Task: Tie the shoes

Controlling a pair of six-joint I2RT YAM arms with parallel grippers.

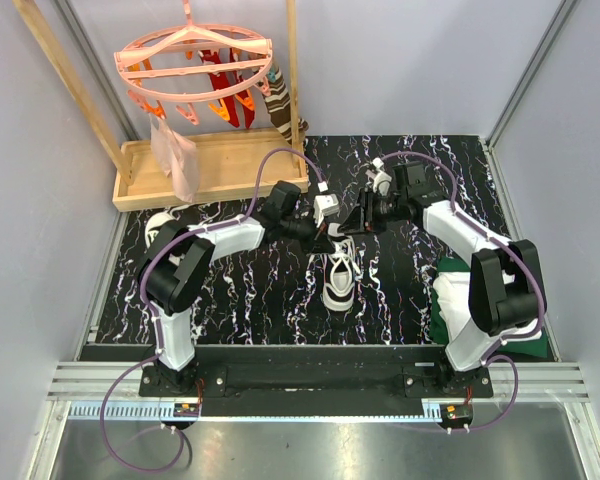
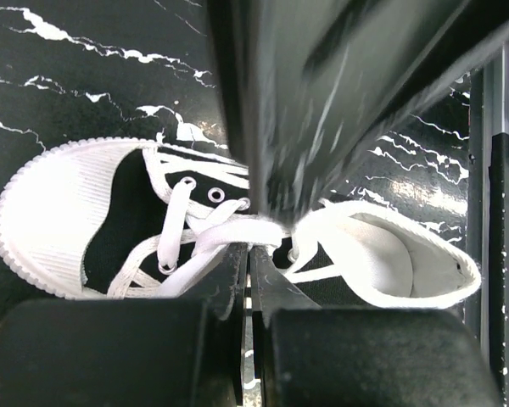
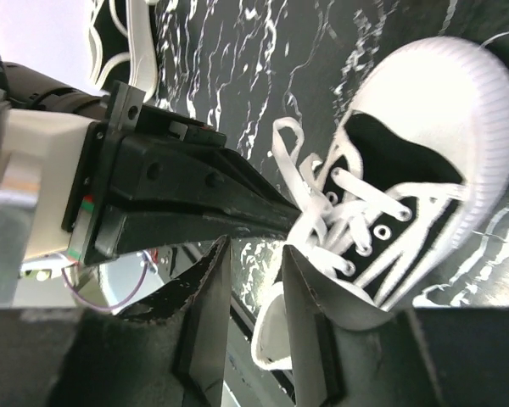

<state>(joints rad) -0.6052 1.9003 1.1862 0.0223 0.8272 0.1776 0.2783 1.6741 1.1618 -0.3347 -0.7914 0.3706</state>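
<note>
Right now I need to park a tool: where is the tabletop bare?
Bare: marble between the left arm and the shoe, and the far right corner. Crowded: left gripper and right gripper over the shoe; cloth near right.

Blurred right fingers [image 2: 322, 102] cover the shoe's [image 2: 110, 229] middle in the left wrist view, just above where its laces [image 2: 171, 225] cross. From above, the left arm [image 1: 210, 245] half-hides the second shoe [image 1: 160, 221].
</note>
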